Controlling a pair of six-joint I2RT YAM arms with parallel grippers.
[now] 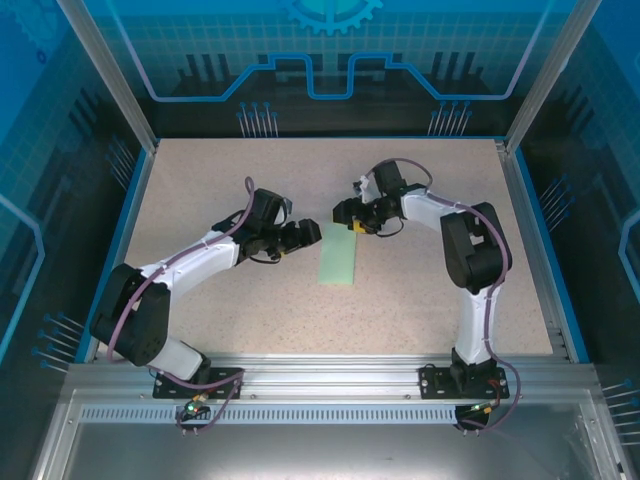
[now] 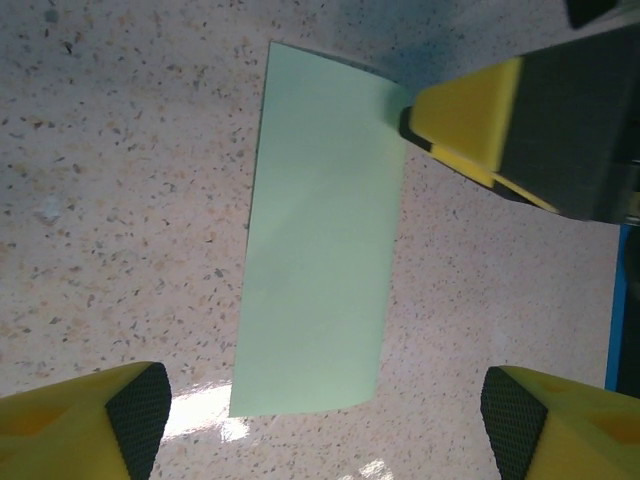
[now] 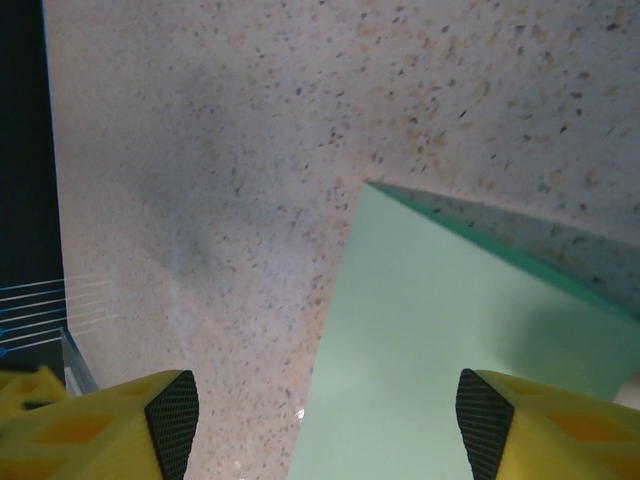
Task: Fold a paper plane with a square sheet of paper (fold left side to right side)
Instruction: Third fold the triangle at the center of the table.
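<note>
One left gripper (image 1: 306, 236), jaws spread and empty, sits just left of one square sheet of paper (image 1: 338, 262), which lies as a narrow strip at mid-table (image 1: 200, 190). One right gripper (image 1: 358, 226), jaws apart and grasping nothing, stands at the strip's far corner.

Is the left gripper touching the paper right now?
Apart: the left wrist view shows bare table between the paper and each finger of the left gripper.
</note>
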